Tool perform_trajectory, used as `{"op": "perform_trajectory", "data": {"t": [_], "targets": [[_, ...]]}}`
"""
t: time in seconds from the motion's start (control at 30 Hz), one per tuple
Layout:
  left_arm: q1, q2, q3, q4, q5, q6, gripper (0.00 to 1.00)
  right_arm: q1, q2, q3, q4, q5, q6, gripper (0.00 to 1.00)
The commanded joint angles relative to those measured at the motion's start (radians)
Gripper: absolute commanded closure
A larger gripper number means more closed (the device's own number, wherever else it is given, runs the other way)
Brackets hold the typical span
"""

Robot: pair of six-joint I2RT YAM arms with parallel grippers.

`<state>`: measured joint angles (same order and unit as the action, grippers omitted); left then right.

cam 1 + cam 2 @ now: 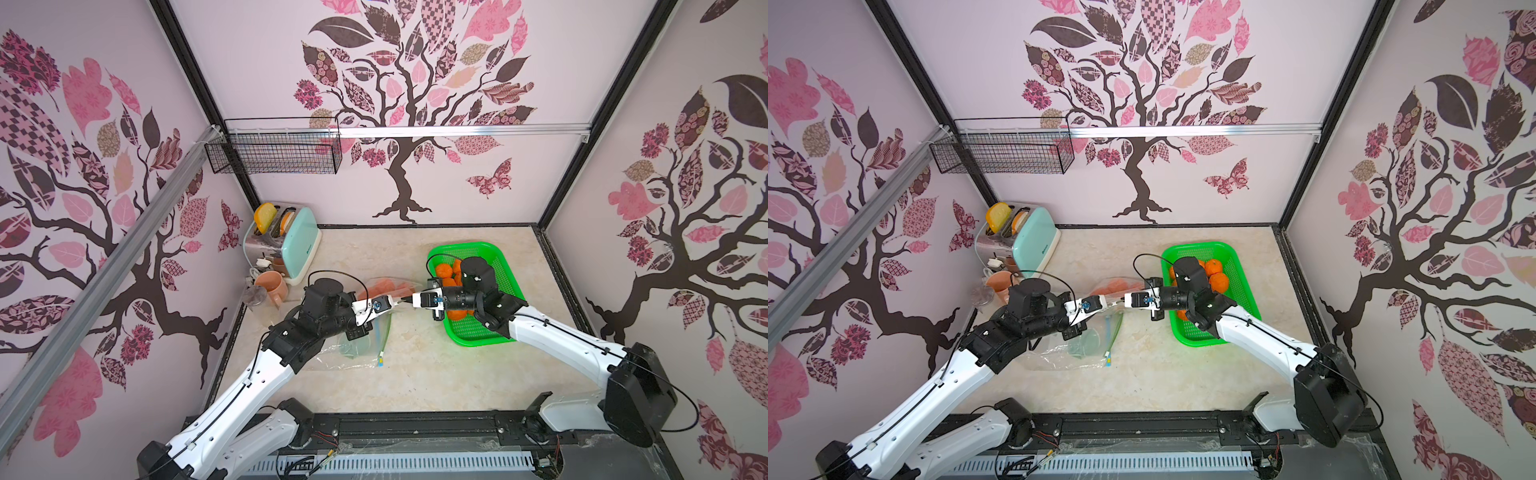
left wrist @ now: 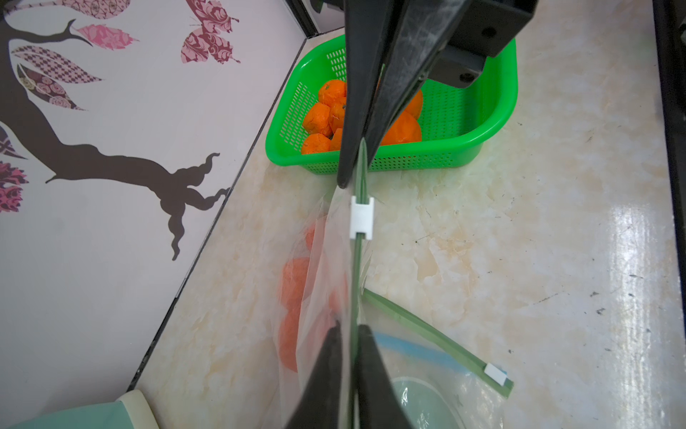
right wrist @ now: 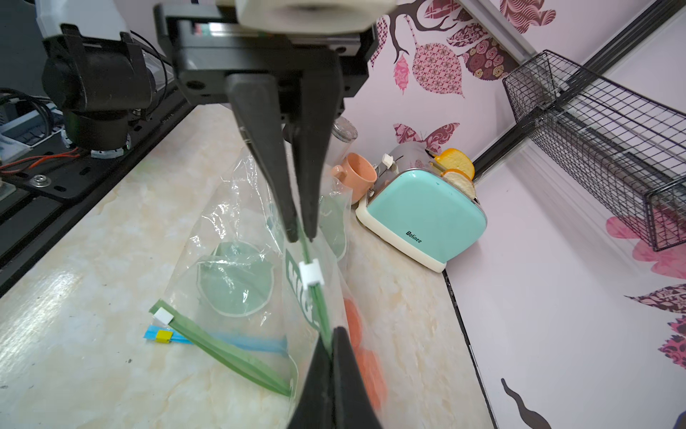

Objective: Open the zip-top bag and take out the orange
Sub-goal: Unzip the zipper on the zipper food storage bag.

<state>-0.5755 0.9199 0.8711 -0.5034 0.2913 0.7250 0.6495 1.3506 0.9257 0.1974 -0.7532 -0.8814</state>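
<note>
The zip-top bag (image 1: 384, 286) is held up off the table between both grippers by its green zip strip (image 2: 357, 267). A white slider (image 2: 362, 222) sits on the strip between them. The orange (image 2: 293, 282) shows blurred through the film, with more orange shapes beside it. My right gripper (image 3: 331, 334) is shut on the zip strip. My left gripper (image 2: 349, 327) straddles the same strip, its jaws slightly apart on either side. In both top views the two grippers meet tip to tip at the table's middle, left gripper (image 1: 400, 304), right gripper (image 1: 1121, 302).
A second, flat zip bag (image 1: 353, 353) lies under the left arm. A green basket (image 1: 494, 337) with several oranges stands at the right, under the right arm. A mint toaster (image 1: 300, 245), a peach mug (image 1: 272, 286) and a glass jar (image 1: 254, 296) crowd the back left corner.
</note>
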Motion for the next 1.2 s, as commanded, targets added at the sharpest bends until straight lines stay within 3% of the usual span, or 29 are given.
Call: {"op": "perform_trajectory", "data": {"t": [0.0,0.1,0.23,0.63,0.8,1.17], "targets": [[0.004,0.005,0.022,0.02,0.075,-0.036,0.51,0.003,-0.009,0.035,-0.01,-0.048,0.037,1.0],[0.0,0.025,0.045,0.047,0.154,-0.056,0.48,0.003,-0.01,0.035,-0.008,-0.062,0.043,1.0],[-0.006,0.063,0.065,0.094,0.208,-0.075,0.51,0.003,-0.016,0.03,-0.009,-0.06,0.047,1.0],[-0.007,0.101,0.065,0.121,0.213,-0.092,0.82,0.002,-0.018,0.026,-0.001,-0.072,0.051,1.0],[-0.007,0.094,0.062,0.116,0.185,-0.09,1.0,-0.002,-0.023,0.026,0.008,-0.061,0.057,1.0],[-0.002,0.058,0.037,0.106,0.059,-0.062,1.0,-0.111,-0.116,-0.06,0.261,-0.088,0.285,1.0]]}}
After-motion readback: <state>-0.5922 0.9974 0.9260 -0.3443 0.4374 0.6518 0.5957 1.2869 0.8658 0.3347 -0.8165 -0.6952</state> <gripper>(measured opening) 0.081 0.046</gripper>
